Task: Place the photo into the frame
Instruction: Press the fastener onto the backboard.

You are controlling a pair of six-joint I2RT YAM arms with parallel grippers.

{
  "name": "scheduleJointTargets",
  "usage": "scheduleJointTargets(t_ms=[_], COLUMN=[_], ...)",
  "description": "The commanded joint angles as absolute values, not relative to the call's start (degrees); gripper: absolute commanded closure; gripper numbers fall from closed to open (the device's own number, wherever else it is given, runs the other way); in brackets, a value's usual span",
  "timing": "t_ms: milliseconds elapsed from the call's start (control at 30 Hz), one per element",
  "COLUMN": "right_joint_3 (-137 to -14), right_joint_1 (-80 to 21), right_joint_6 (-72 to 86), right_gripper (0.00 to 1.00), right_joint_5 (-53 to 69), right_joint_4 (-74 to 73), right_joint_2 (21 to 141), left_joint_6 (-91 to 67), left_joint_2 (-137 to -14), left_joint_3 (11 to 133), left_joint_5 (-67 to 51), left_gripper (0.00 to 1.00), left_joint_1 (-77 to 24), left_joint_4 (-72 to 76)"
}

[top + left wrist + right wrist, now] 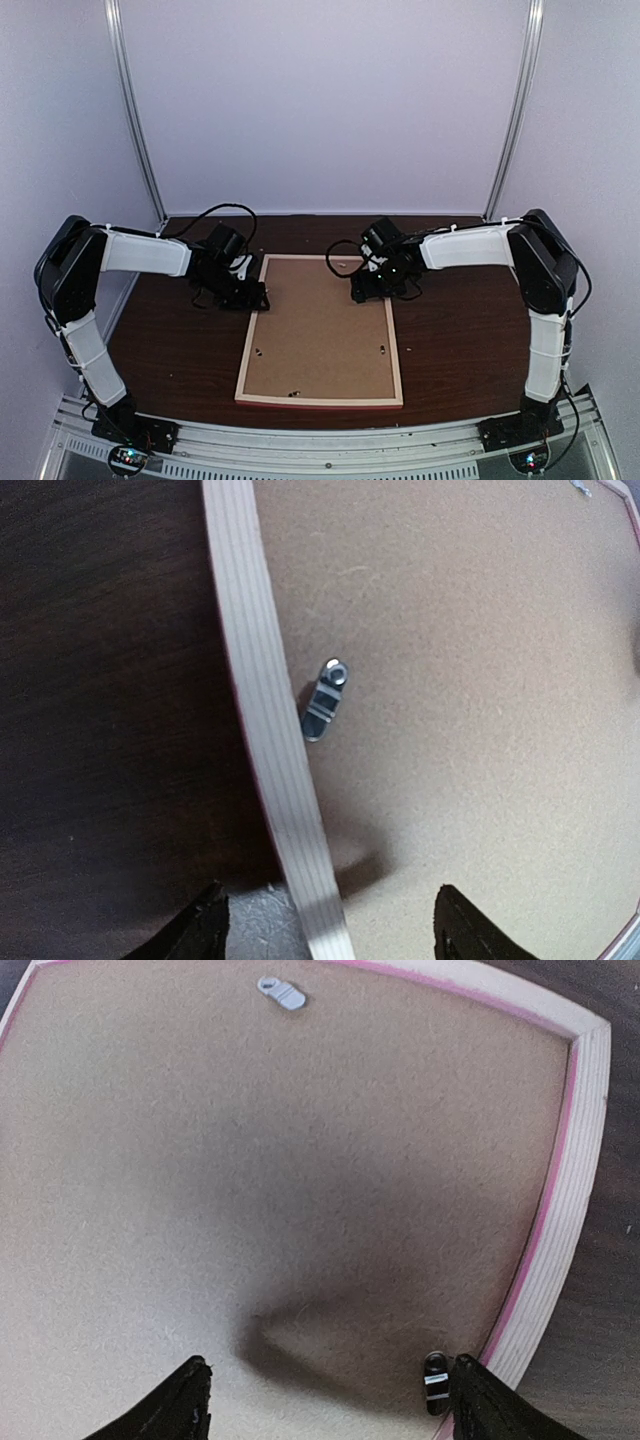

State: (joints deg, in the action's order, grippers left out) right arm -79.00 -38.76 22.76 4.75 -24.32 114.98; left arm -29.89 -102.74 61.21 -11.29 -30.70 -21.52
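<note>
A large rectangular picture frame with a thin pink rim and pale wood back (320,402) is laid face down on the dark brown wooden table (460,340). A plain brown fibreboard backing panel (320,330) is seated inside the frame. Whether the photo lies under that panel cannot be told.

The left gripper (330,920) is held just above the frame's left rim, toward its far end. Its jaws are partly open, with nothing held between them. The rim is straddled, one finger over the table outside the frame and the other over the panel. A small metal turn clip (324,698) is seen on the panel, touching the frame's inner left edge.

The right gripper (325,1395) is held over the panel beside the frame's right rim, also toward the far end. Its jaws are wide apart and nothing is gripped. A dark clip (435,1382) is seen just inside that rim, beside the right-hand finger.
</note>
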Motion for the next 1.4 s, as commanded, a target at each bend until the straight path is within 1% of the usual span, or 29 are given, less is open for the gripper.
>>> scheduleJointTargets(t_ms=[0, 300, 567, 700, 1067, 1367], right_joint_3=[-77.9, -77.5, -74.0, -72.3, -64.8, -61.8], right_joint_1=[-38.6, -38.5, -38.5, -38.3, -38.3, -38.3], right_joint_6=[25.8, 27.3, 25.9, 25.4, 27.5, 29.0], right_gripper=[0.18, 0.19, 0.17, 0.17, 0.21, 0.23], right_joint_5=[5.3, 5.1, 0.9, 0.5, 6.0, 7.8], right_joint_4=[-29.9, -30.3, -30.0, -30.8, -27.1, -24.8], right_joint_2=[114.0, 112.4, 103.7, 101.1, 98.5, 99.2], left_joint_6=[-29.4, -29.6, -29.0, -28.2, -28.0, -28.4], left_joint_2=[-101.1, -100.6, -98.4, -98.5, -99.9, -100.2], left_joint_3=[60.6, 60.3, 61.0, 62.7, 64.5, 63.4], left_joint_5=[-10.5, -10.1, -6.9, -6.5, -9.4, -9.8], left_gripper=[0.29, 0.29, 0.27, 0.27, 0.26, 0.26], left_joint_1=[-30.7, -30.7, -30.6, -30.6, -30.6, -30.6], left_joint_4=[-21.8, -22.2, -24.5, -26.1, -27.4, -27.1])
